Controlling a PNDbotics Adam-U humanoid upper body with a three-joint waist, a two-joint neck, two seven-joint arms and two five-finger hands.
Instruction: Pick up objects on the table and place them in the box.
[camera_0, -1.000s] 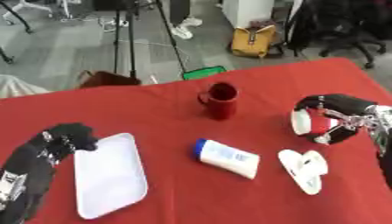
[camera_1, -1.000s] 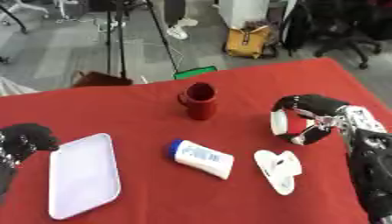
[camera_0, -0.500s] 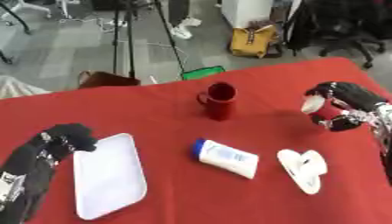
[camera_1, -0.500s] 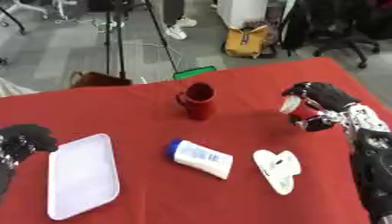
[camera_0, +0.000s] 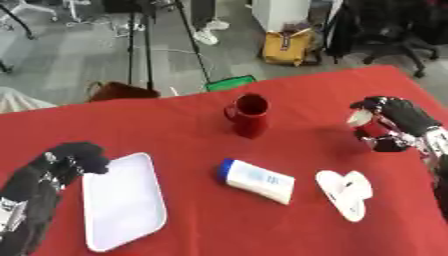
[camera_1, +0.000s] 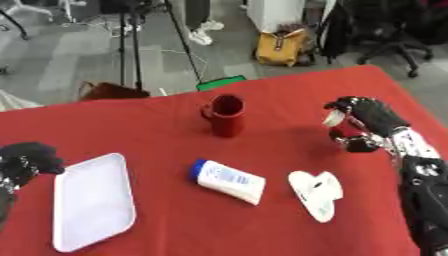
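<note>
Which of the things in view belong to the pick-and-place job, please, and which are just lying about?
For the job:
- red mug
- white bottle with blue cap
- flat white object
- small white thing held in the right hand
- white tray
- left hand

Lying about:
- yellow bag
- tripod
- office chair

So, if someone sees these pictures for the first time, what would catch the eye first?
Probably the red tablecloth itself, then the dark red mug standing upright near its middle. At the right edge, the right hand is low over the table, fingers curled round a small whitish object. A white tray lies at the left, beside the left hand.
</note>
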